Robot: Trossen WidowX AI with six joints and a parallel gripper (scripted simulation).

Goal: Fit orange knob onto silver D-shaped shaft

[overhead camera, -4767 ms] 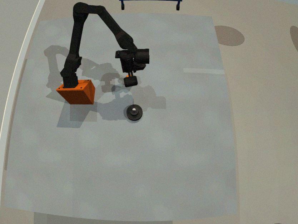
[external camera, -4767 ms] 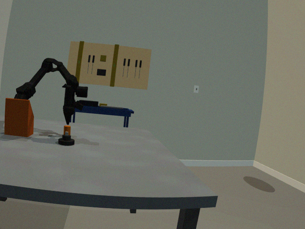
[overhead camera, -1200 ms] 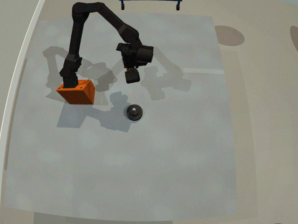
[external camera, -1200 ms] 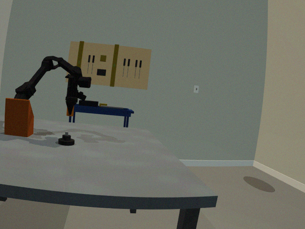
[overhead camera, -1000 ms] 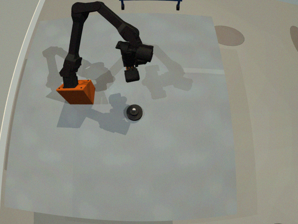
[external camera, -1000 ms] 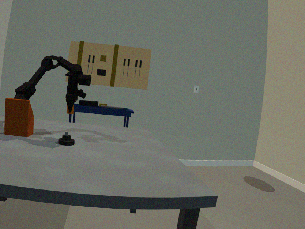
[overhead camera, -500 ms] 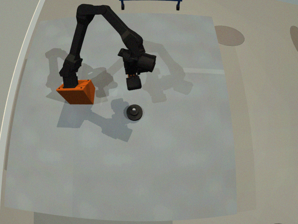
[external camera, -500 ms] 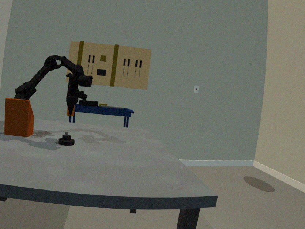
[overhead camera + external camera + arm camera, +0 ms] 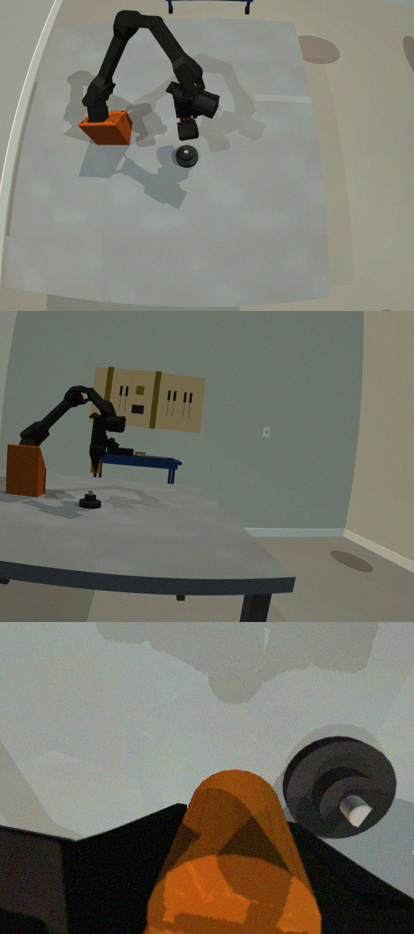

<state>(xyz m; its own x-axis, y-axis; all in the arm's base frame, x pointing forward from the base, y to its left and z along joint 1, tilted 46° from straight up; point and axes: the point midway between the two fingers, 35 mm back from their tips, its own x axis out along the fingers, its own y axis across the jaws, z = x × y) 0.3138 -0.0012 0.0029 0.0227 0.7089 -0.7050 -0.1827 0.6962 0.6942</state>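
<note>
We have the orange rounded knob (image 9: 94,472) (image 9: 235,817) off the table (image 9: 150,545) and pinched between the fingers of the black parallel-jaw tool (image 9: 185,119) (image 9: 95,469) (image 9: 234,823), so we judge the picking up done. The carry is under way at most: the knob hangs well above the table, and in the wrist view the round black stepped pedestal (image 9: 191,163) (image 9: 90,504) (image 9: 377,787) lies off to one side of it. The silver D-shaped metal shaft (image 9: 186,152) (image 9: 90,492) (image 9: 356,811) stands upright and bare on the pedestal. Left for us are centring over it, turning flat to flat, lowering, pressing fully down and letting go. We can make out the shaft's flat side in the wrist view, but the knob's hole is hidden, so we cannot tell whether they agree. As for room, the pedestal stands well in from the table's edges, and the orange wedge-shaped base (image 9: 106,133) (image 9: 22,471) is apart from it, to one side; we see nothing standing between knob and shaft, and judge a sideways move at this height safe.
</note>
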